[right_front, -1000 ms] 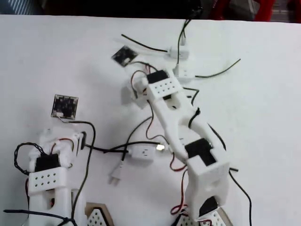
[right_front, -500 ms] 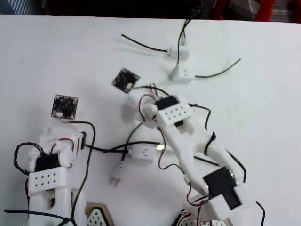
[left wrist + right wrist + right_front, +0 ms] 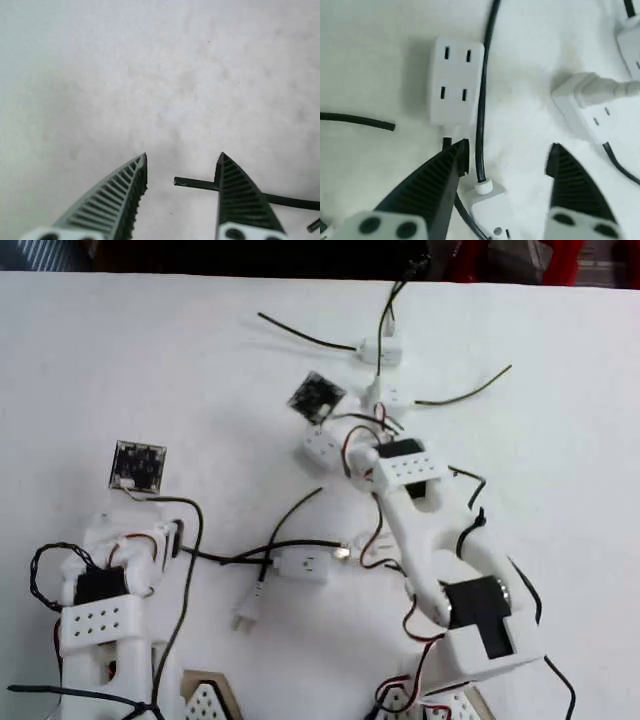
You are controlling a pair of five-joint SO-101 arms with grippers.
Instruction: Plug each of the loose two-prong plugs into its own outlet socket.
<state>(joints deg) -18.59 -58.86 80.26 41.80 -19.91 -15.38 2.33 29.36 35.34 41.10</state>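
Two claws are seen, both spread w/ nothing held. The R claw (image 3: pixel 509 147) is hung low over a 4-slot outlet (image 3: pixel 452 85). Its jaws are set either side of a black cord (image 3: pixel 481 115), which is run past the outlet's edge to a white piece (image 3: pixel 487 197) just under the claw. Whether that piece is a plug or an outlet can't be told. The wide gap is prob. meant as a pre-grasp, so that a body can be straddled before closing.

Nearby, a white plug (image 3: pixel 582 92) appears seated in a 2nd outlet (image 3: pixel 592 122), so that pair is judged done. A loose plug (image 3: pixel 245 615) is seen lying flat on the table (image 3: pixel 120 350) toward the front. It is just beside a 3rd outlet (image 3: pixel 305 563) but not in it, so it is judged not yet done.

The L claw (image 3: pixel 182 157) is held open over bare table, w/ only a cut cord end (image 3: pixel 195 183) by one jaw. It is prob. placed there to give the R arm room.

Pose: the R arm (image 3: pixel 430 540) is stretched fwd & angled inward over the middle of the table, w/ the wrist pitched down toward the outlets at the back. The L arm (image 3: pixel 95 625) is folded close to its base at the near left edge.
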